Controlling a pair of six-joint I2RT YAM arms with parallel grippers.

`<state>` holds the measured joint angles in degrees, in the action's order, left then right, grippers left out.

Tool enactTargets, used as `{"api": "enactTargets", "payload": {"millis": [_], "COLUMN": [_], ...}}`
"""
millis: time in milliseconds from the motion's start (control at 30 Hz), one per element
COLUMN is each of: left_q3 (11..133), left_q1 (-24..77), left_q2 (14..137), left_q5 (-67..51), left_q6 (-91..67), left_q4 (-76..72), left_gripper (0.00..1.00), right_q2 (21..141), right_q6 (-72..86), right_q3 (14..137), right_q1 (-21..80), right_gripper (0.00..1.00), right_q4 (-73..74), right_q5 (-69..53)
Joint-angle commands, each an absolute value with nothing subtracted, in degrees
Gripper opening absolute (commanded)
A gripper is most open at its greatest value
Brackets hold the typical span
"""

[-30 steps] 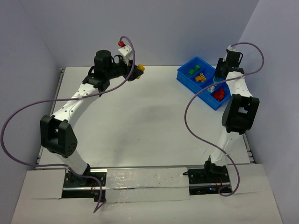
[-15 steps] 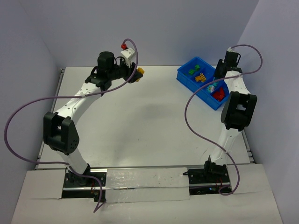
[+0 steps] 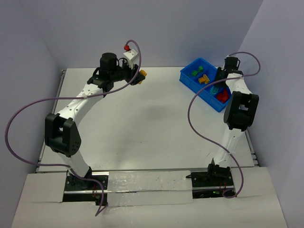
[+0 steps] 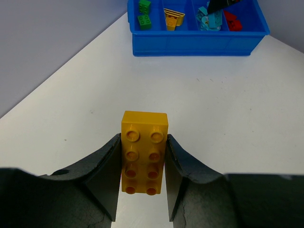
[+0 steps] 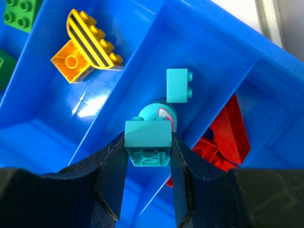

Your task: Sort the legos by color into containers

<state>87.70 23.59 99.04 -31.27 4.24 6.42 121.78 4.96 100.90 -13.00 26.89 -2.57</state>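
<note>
Above white table [image 3: 156,118], lilac walls [image 3: 180,28]: left claw [image 4: 142,161] tight on yellow brick [image 4: 144,130], right claw [image 5: 148,154] on teal brick [image 5: 147,137].

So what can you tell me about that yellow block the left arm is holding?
It is a yellow brick of glossy plastic, oblong, with eight round studs in two rows of four facing the wrist camera. The left end effector clamps its long sides between two black fingers. It seems lifted off the white table, touching nothing else, well apart from the blue bin.

jaws: clamped on light blue brick [image 5: 147,135] | below: blue bin [image 5: 199,42] (divided)
</note>
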Motion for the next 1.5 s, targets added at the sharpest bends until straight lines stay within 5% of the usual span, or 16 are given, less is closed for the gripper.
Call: {"api": "enactTargets", "payload": {"millis": [0,133,333,500,1000,1267,1467], "left_q3": [90.0,90.54,90.17,90.39,84.41,75.59,74.84], "left_q1": [24.08,24.08,24.08,24.08,23.09,26.86,27.73], "left_q2": [98.81,99.12,98.79,98.83,94.67,90.44,89.68], "left_q5": [-30.76,-30.85,-30.76,-31.02,-41.67,-36.14,-36.38], "left_q6": [5.06,5.19,5.26,5.31,-2.22,20.36,22.4], "left_q4": [6.52,7.2,7.28,7.33,-6.74,-11.32,-13.11], "left_gripper": [0.0,0.0,0.0,0.0,0.0,0.0,0.0], "right_q2": [121.23,121.29,121.25,119.83,110.44,103.38,100.37], "right_q6": [4.45,4.92,5.66,6.53,13.51,21.02,19.88], "right_q3": [102.18,101.85,102.23,102.61,113.31,109.26,105.88], "right_q1": [-12.39,-12.3,-12.3,-12.3,-10.96,-0.52,9.13], "right_gripper": [0.0,0.1,0.57,0.75,1.0,1.0,1.0], "right_q4": [28.1,28.28,28.49,28.65,29.11,26.9,27.04], "right_q5": [-4.12,-4.39,-3.46,-2.85,-22.72,-35.32,-42.03]}}
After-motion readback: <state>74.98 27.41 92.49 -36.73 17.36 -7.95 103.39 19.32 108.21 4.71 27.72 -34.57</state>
